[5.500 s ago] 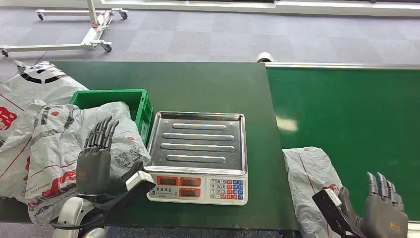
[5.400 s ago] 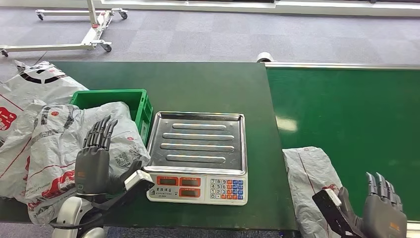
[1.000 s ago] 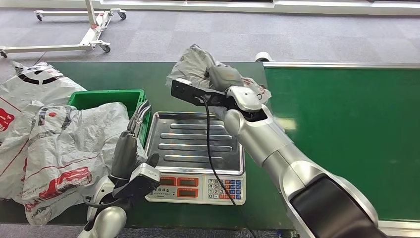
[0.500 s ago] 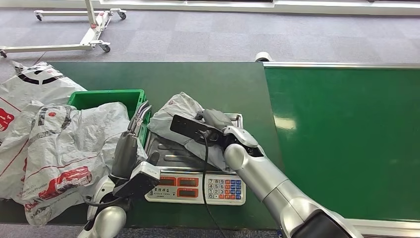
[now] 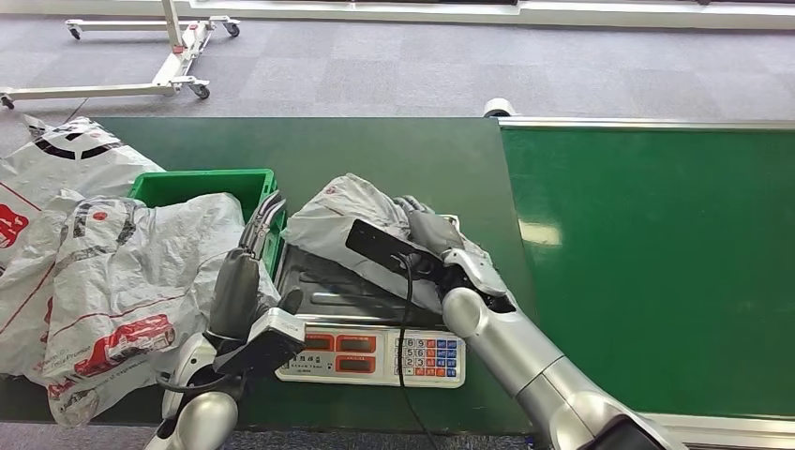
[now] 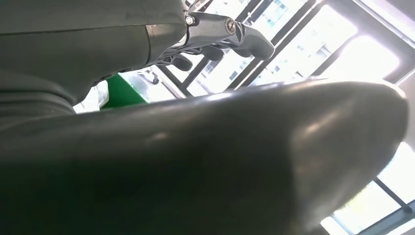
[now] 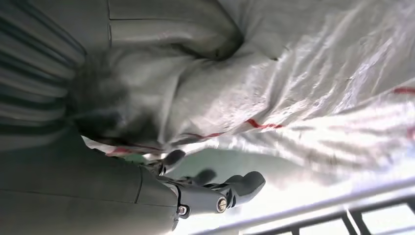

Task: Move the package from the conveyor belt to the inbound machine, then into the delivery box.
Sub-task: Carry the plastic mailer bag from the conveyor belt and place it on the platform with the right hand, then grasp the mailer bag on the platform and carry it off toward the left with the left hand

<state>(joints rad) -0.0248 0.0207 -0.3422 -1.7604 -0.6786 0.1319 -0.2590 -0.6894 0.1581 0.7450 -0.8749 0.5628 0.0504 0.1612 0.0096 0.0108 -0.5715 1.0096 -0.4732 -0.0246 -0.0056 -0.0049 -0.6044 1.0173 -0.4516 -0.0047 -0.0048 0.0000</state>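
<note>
grey package on the scale, right robot hand open on it

the package (image 5: 349,217) lies crumpled on the steel tray of the scale (image 5: 375,330), right robot hand (image 5: 424,232) open on its top. left robot hand (image 5: 253,246) hovers just left of the scale, fingers straight, holding nothing, by the green bin (image 5: 202,184) stuffed with bags (image 5: 122,272). the conveyor belt (image 5: 656,253) is right of the scale, beside the bench (image 5: 375,155).

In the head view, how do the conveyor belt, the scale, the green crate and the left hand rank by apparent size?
1. conveyor belt
2. scale, partly covered by the package
3. green crate, mostly hidden under bags
4. left hand, unsure, since nearer the camera
</note>
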